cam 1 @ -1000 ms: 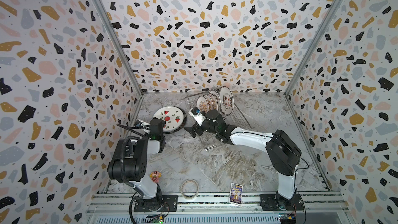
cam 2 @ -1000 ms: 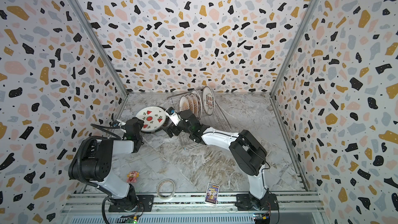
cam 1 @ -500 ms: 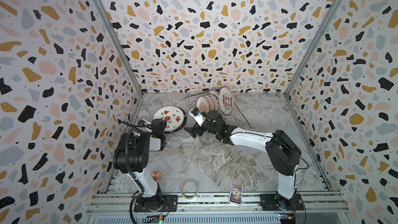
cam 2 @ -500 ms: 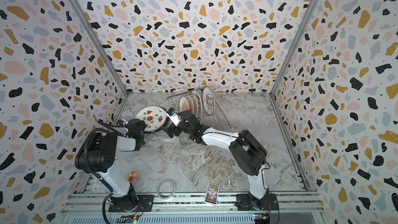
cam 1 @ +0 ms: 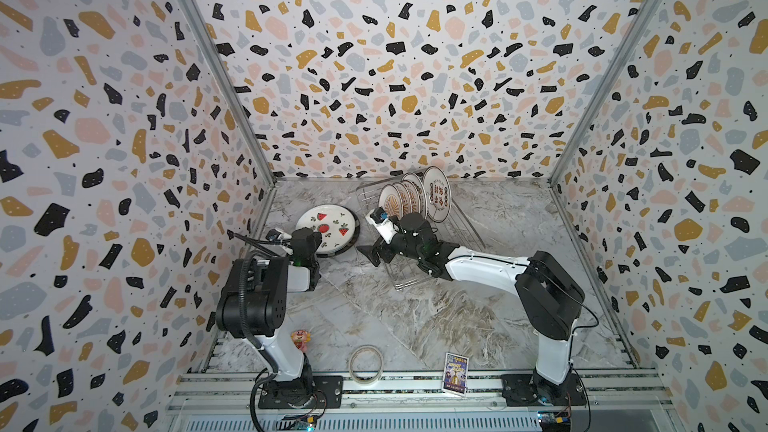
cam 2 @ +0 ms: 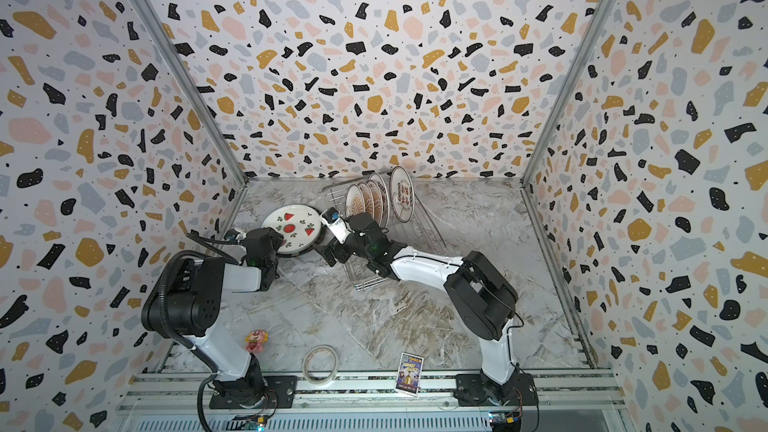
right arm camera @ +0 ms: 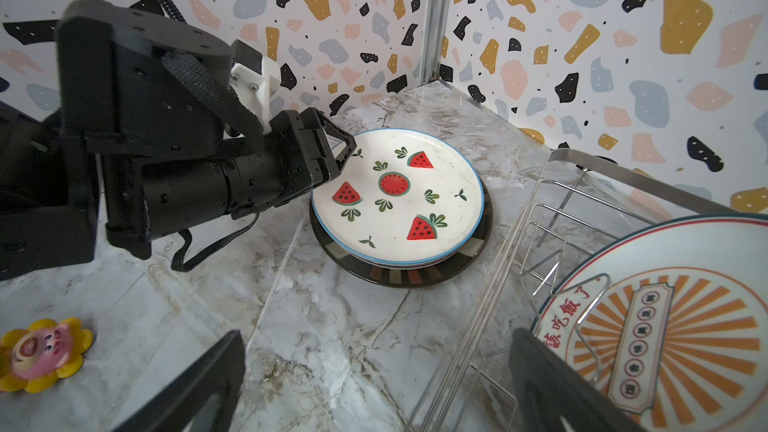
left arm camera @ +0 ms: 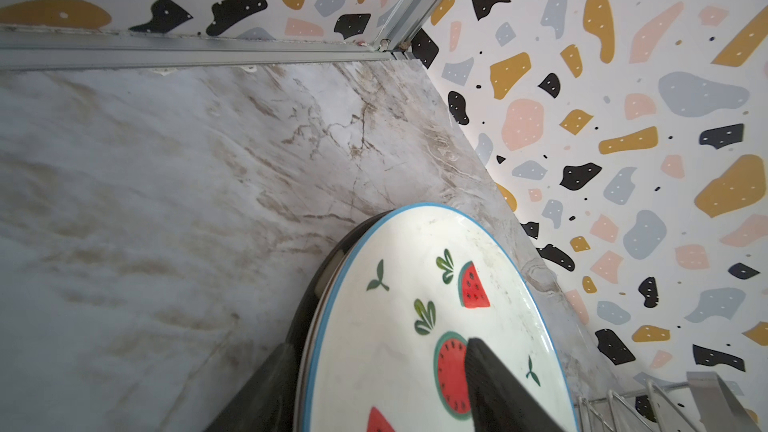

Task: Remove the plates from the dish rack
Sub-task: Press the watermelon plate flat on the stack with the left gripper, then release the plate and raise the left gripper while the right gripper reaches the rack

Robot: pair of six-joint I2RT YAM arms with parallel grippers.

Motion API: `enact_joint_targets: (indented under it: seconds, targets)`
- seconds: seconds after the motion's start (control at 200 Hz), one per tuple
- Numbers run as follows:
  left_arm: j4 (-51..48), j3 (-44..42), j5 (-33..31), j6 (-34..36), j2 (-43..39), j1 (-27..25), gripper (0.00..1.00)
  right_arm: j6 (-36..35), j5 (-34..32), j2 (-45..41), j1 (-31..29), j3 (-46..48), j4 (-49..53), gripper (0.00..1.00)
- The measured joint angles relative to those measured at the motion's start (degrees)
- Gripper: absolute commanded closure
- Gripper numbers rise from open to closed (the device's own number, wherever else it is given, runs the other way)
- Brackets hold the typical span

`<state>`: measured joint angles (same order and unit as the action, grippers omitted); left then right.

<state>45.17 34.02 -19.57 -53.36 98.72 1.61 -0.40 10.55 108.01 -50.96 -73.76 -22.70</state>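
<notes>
Beside the dish rack (right arm camera: 615, 158), the right end effector (cam 1: 371, 253) hangs wide open, nothing in it. The sunburst plate (right arm camera: 685, 326) stands on edge farther back in the rack, face turned toward it, and this end effector is plainly the nearer. Over on the other side, the left end effector (right arm camera: 340, 160) straddles the rim of the watermelon plate (right arm camera: 395, 197), stacked flat on the surface (right arm camera: 332, 326). Pinching or loose? Loose.

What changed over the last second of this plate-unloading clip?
The elbow of the left arm shifted slightly upward in both top views; the left gripper stayed at the rim of the watermelon plate, jaws narrowed but still apart, nothing grasped or released. Unchanged: that plate, the right gripper open at the edge of the dish rack, the racked plates standing inside.
</notes>
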Motion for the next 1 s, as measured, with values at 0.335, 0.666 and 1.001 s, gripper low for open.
enact_joint_targets:
  seconds: [0.335,0.666,1.001]
  targets:
    - [-0.72,-4.33,-0.63,0.02,-10.38,0.00,0.00,1.31,-4.63,-12.96,0.70,7.19,-2.27,0.01]
    - [-1.70,-8.79,7.04,0.11,-24.15,0.00,0.00,8.28,-7.65,-21.92,9.31,11.87,-2.01,0.01]
    - [-0.61,-11.87,22.32,5.35,-40.37,-9.51,0.00,12.70,-11.54,-22.62,17.97,12.90,1.92,0.01]
